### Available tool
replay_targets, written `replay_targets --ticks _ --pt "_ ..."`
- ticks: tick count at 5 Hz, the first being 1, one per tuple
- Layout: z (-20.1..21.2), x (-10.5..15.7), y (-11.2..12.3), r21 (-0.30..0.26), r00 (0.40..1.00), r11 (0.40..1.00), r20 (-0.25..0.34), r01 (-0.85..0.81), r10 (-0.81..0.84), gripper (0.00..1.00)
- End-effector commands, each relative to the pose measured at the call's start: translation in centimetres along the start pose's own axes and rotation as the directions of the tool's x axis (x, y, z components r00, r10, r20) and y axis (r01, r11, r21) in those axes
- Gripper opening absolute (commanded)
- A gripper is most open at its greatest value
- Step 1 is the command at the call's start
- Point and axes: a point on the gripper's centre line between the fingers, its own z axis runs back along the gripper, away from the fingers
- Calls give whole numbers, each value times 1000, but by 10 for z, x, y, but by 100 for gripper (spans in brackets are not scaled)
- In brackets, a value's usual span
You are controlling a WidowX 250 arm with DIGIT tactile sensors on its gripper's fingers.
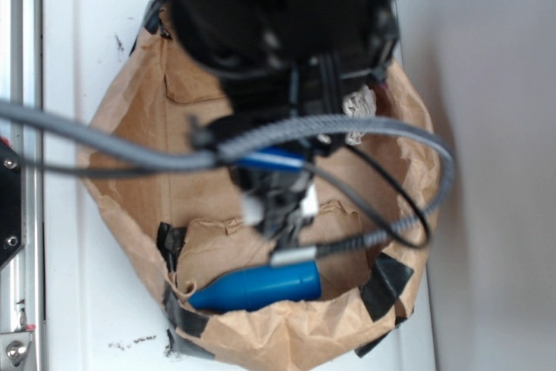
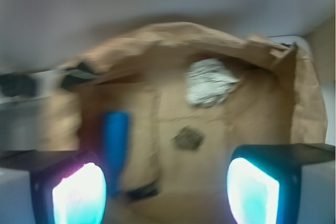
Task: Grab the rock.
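Note:
The rock (image 2: 188, 138), a small dark jagged lump, lies on the floor of the brown paper bag (image 2: 173, 45) in the wrist view. It sits ahead of my gripper (image 2: 165, 190), slightly right of centre, with a clear gap to both fingers. The gripper is open, its two glowing cyan pads (image 2: 79, 195) far apart with nothing between them. In the exterior view the black arm hangs over the bag (image 1: 122, 128) and hides the rock; the gripper (image 1: 280, 206) shows blurred below the arm.
A crumpled silver foil ball (image 2: 210, 82) lies beyond the rock, near the bag's far wall. A blue cylindrical bottle (image 2: 115, 145) lies to the left, also seen as the blue bottle (image 1: 256, 288) by the bag's front rim. Grey cables (image 1: 113, 149) loop across the bag.

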Motion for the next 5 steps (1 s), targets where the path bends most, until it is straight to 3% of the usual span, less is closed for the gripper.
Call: replay_targets --ticks 1,5 --pt "-68 -3 3 76 997 996 58 47 -51 100" --pt "-137 19 16 116 998 991 15 60 -62 100"
